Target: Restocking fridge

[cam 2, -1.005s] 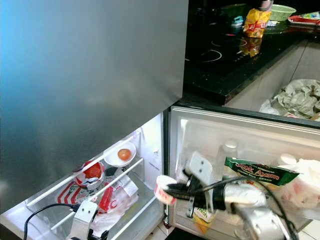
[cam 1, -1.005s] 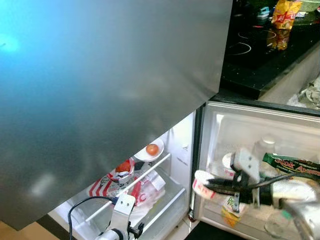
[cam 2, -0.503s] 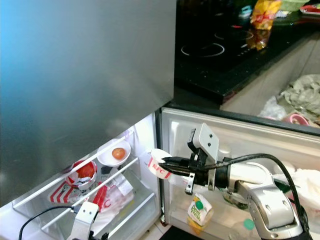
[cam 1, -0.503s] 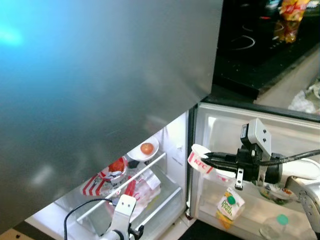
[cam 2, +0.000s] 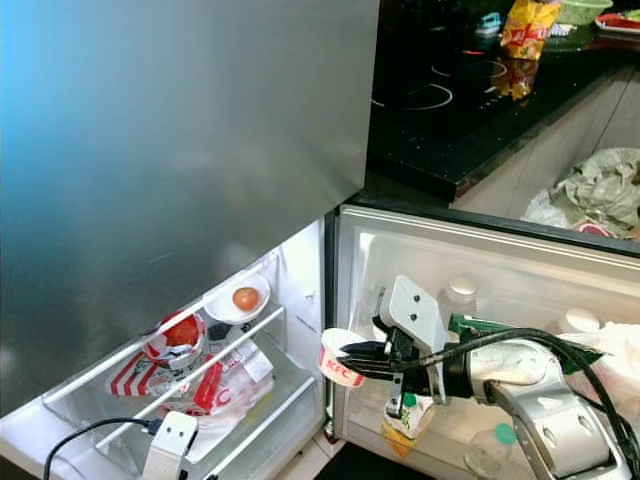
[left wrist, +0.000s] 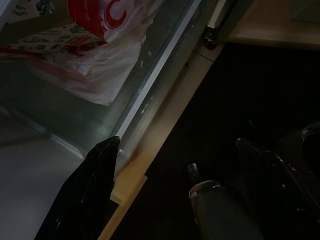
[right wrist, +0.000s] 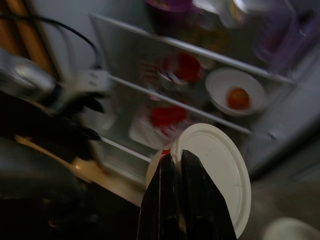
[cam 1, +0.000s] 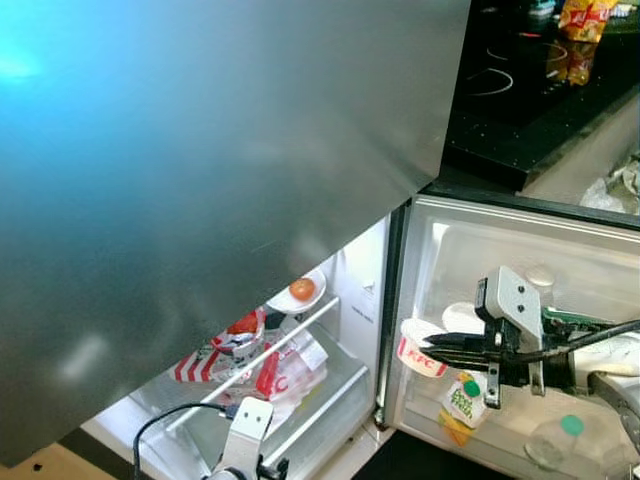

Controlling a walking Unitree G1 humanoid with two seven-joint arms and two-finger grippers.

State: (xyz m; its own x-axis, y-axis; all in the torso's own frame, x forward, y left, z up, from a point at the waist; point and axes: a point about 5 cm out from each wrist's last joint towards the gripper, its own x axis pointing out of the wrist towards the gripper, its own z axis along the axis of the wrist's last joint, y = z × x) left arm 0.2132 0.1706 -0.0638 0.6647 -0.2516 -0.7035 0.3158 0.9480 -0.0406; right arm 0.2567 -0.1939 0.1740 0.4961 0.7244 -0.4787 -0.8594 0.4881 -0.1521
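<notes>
While pinched only at the rim between the two black fingers (right wrist: 172, 200) of the right end effector (cam 2: 352, 352), the lidded KFC cup (cam 2: 342, 363) hangs in the gap between the fridge compartment and the open fridge door (cam 1: 470, 240), not yet set down anywhere. Judged a thin grip: fingers pressed close together over the edge of the white lid (right wrist: 220, 167), so easy for the cup to swing, slip out or lose its lid if moved quickly.

Just beside the cup, on the door shelf, a green-and-yellow juice carton (cam 1: 460, 402), a clear bottle with green cap (cam 1: 556, 440) and a green snack packet (cam 2: 510, 335); likely to be knocked by the silver forearm if swung back toward the door.

Further toward the compartment, a glass shelf (cam 1: 290, 338) carrying a white bowl with an orange fruit (cam 1: 301, 291), a red-and-white KFC bucket (cam 1: 232, 340), and plastic bags (cam 1: 290, 368) below. Little free space visible there; risk of pushing the bowl off or catching the shelf edge with the cup when going in.

Left end effector (left wrist: 175, 190) hanging low by the fridge base, fingers spread, idle. Black cable (cam 1: 160, 420) near it, possibly a snag risk.
</notes>
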